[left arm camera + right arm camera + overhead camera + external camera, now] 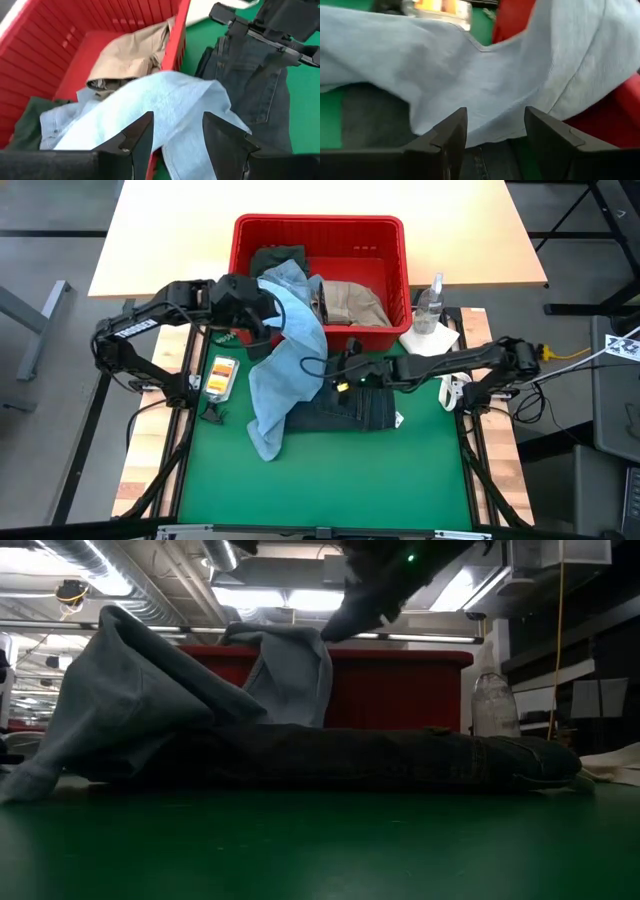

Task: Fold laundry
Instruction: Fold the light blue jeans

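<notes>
Light blue denim drapes from red basket over dark jeans (both arms' fingers spread, empty).

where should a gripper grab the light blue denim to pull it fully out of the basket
Probably the light blue denim is best gripped at the raised fold draped over the red basket front wall, coming from above. The cloth bunches there, giving the jaws a ridge, though the part on the green mat lies in folds too.
</notes>
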Controlling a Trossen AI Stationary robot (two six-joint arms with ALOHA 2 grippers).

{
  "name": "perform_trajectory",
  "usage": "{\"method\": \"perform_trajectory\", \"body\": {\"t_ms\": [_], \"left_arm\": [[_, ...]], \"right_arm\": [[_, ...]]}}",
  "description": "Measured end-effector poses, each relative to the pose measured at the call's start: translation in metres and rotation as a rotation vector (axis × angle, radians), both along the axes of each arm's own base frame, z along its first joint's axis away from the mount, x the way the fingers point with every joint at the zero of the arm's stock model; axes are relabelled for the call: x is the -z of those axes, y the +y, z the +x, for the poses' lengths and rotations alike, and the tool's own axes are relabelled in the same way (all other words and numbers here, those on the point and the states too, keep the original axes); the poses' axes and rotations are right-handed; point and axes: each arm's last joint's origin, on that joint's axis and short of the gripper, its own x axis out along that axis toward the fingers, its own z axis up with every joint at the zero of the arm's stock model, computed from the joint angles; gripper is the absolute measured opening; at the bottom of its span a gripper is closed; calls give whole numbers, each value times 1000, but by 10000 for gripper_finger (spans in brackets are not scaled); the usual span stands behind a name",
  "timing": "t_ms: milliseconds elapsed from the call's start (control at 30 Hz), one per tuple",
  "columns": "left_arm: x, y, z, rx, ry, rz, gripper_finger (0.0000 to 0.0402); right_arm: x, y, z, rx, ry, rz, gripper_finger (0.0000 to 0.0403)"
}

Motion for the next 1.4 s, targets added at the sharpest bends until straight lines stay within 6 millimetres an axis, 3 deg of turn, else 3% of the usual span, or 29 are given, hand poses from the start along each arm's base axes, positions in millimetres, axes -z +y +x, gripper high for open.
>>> {"method": "perform_trajectory", "body": {"t_ms": [233, 433, 600, 933, 1033, 1400], "left_arm": [[20, 1, 4, 34, 88, 14, 164], [29, 2, 6, 62, 133, 28, 164], [34, 2, 7, 75, 154, 34, 164], [37, 2, 7, 75, 165, 31, 164], [37, 2, 7, 75, 166, 31, 164], [37, 2, 7, 74, 165, 31, 164]], "right_arm": [[26, -2, 11, 179, -2, 92, 200], [43, 11, 17, 252, -19, 177, 200], [61, 18, 21, 330, -14, 176, 200], [104, 8, 31, 406, 70, 137, 197], [105, 8, 31, 408, 74, 110, 173], [98, 9, 36, 344, 40, 74, 19]]}}
